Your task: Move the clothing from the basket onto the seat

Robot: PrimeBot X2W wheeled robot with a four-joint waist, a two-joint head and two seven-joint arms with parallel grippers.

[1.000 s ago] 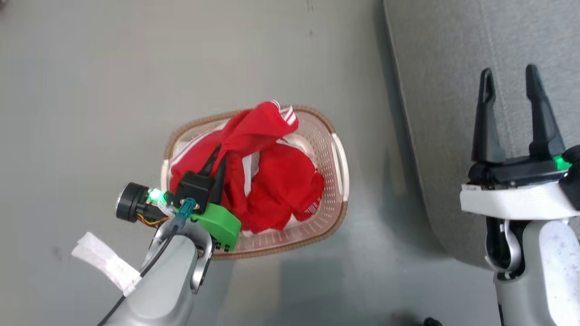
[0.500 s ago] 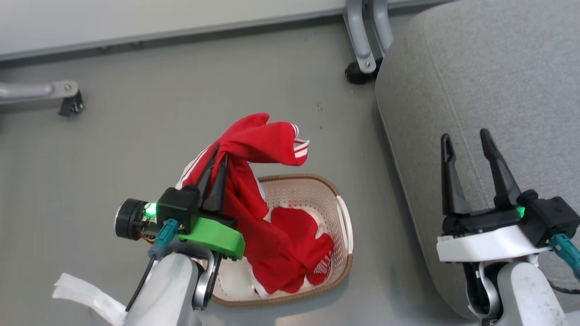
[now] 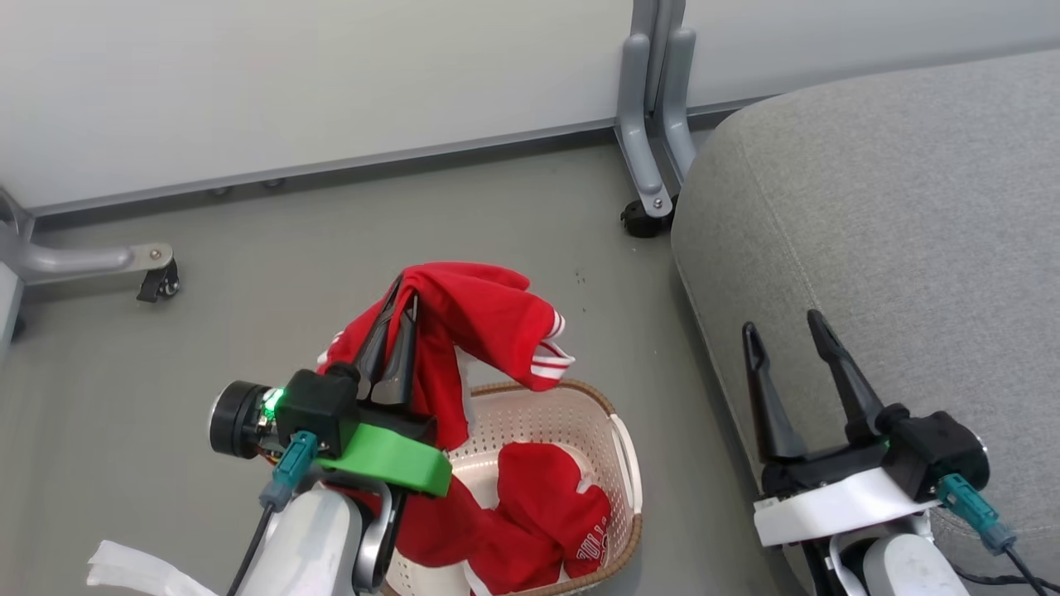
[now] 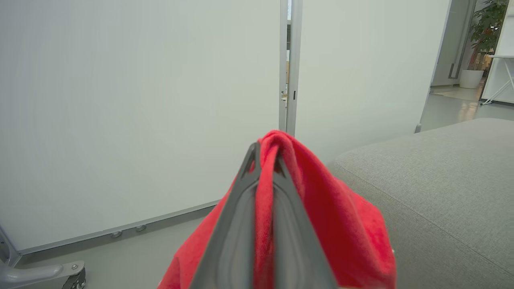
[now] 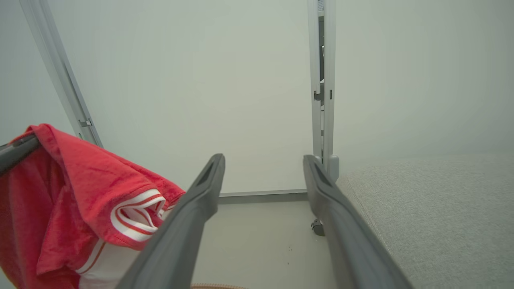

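A red shirt with white stripes [image 3: 480,323] hangs from my left gripper [image 3: 402,290], which is shut on a fold of it [image 4: 265,192] above the basket. Its lower part [image 3: 538,513] still trails into the cream perforated basket [image 3: 571,414] with the brown rim on the floor. In the right wrist view the shirt's striped sleeve [image 5: 132,212] droops at the left. The light grey seat [image 3: 894,240] lies to the right. Beside the seat's near edge my right gripper [image 3: 787,327] stands open with nothing between its fingers [image 5: 200,196].
A white partition wall [image 3: 331,83] runs along the back, with a grey caster leg [image 3: 650,157] next to the seat's corner and another [image 3: 99,261] at the far left. Bare grey floor lies between the basket and the wall.
My left gripper has lifted the red shirt up out of the basket, stretching it. The head camera has tilted up, bringing the wall and caster legs into view.
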